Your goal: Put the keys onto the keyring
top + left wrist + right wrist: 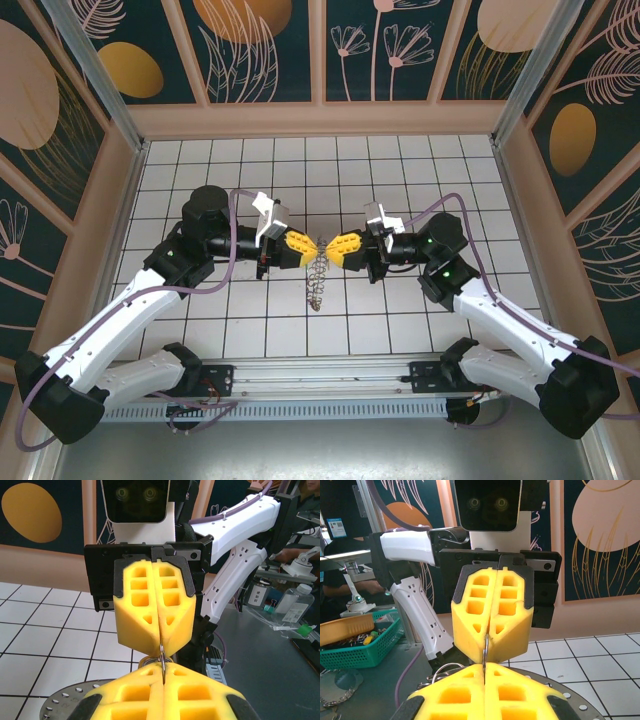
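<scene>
Left hand (307, 246) and right hand (331, 246) meet tip to tip above the desk (250, 330), both clamped on the keyring (318, 276), loops dangling; an uneven pull could slip it free

Both arms are bending inward toward frame center, elbows pointing outward. Left gripper (307, 248) and right gripper (333, 247) are sitting tip to tip, jaws closed, each pinching the keyring (316, 275) wire.

- Top external is looking down from behind over the worktop (420, 330)
- Wrist cameras are facing each other closely, sharing left end effector (311, 247) and right end effector (329, 246)
</scene>
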